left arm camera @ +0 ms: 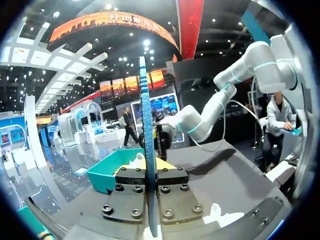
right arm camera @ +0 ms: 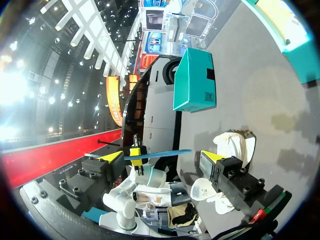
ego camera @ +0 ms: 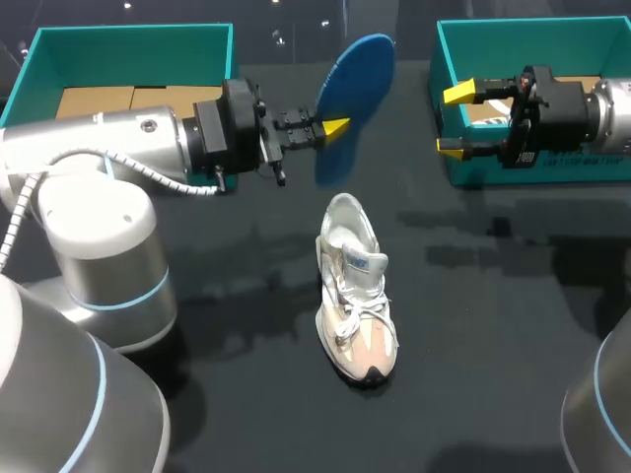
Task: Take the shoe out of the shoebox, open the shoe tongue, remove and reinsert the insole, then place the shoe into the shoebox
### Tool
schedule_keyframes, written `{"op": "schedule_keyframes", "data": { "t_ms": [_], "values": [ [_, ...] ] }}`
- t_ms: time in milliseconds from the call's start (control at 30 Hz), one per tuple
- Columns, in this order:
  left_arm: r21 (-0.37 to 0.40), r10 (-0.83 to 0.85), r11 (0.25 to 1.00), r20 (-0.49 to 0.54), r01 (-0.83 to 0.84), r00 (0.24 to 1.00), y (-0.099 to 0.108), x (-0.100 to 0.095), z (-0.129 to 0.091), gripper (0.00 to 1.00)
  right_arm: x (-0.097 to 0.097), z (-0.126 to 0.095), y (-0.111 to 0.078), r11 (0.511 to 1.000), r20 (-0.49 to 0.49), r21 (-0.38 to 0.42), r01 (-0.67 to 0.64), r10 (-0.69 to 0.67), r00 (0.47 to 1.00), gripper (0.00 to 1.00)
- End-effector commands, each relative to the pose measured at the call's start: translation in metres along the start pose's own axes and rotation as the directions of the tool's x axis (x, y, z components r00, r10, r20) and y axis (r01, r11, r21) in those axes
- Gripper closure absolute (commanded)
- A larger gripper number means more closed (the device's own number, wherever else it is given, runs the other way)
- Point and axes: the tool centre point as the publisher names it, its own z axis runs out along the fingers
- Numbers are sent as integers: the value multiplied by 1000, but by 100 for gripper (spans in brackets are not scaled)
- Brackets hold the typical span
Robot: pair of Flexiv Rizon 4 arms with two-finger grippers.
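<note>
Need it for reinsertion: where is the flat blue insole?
Head view, upper middle: the flat blue insole is clamped in the left gripper, raised behind the white lace-up sneaker.

Matte black table (ego camera: 493, 325) under soft light, faint shadows and pale glints across its surface.

Light falls evenly from above in the head view. The dark counter (ego camera: 493, 335) shows soft, wide shadows under the left arm (ego camera: 108, 138) and the right arm (ego camera: 611, 103). The white shoe (ego camera: 357, 291) is bright, with a thin shadow around it. In both wrist views small lamps (left arm camera: 146, 44) shine as points, and in the right wrist view white glare washes out part of the hall.
</note>
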Motion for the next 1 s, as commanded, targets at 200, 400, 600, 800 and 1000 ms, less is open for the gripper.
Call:
{"op": "schedule_keyframes", "data": {
  "t_ms": [200, 400, 600, 800, 1000],
  "values": [
    [-137, -571, 809, 49, 571, 820, -4, 3, -14, 100, 0, 1, -1, 1000, 2, -2, 0, 0, 1000, 0],
    [-146, -716, 684, 51, 715, 696, -6, 2, -17, 100, 0, 1, -1, 1000, 2, -2, 0, 0, 1000, 0],
    [-173, -844, 519, 49, 837, 534, -10, -1, -16, 100, 0, 1, -1, 1000, 2, -2, 0, 0, 1000, 0],
    [-199, -930, 349, 45, 916, 364, -11, -2, -15, 100, 0, 1, -1, 1000, 2, -2, 0, 0, 1000, 0],
    [-199, -976, 193, 63, 961, 209, -6, -3, -12, 100, 0, 1, -1, 1000, 2, -2, 0, 0, 1000, 0]
  ]
}}
